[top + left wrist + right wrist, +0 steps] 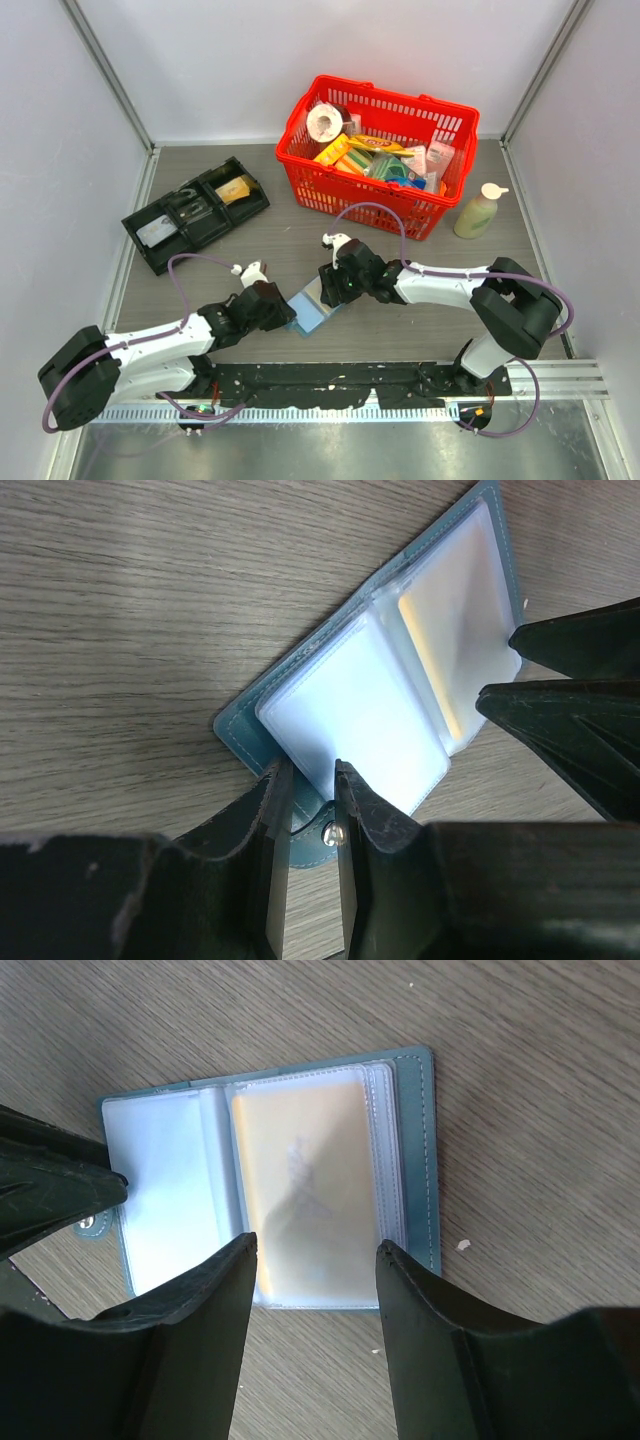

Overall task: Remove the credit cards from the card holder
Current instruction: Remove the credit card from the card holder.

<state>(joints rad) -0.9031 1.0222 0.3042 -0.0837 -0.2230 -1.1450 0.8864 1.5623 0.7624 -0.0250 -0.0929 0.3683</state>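
Blue and lying open, the card holder (312, 312) sits on the tabletop (560, 270) close to the middle of its near edge, with the left gripper (288, 318) at its left side and the right gripper (328, 292) over its right. Left wrist view: jaws narrowly apart astride the snap tab (330, 832); whether they pinch it cannot be told. Right wrist view: jaws stand wide apart over the pocket holding the orange-tan card (305, 1190).
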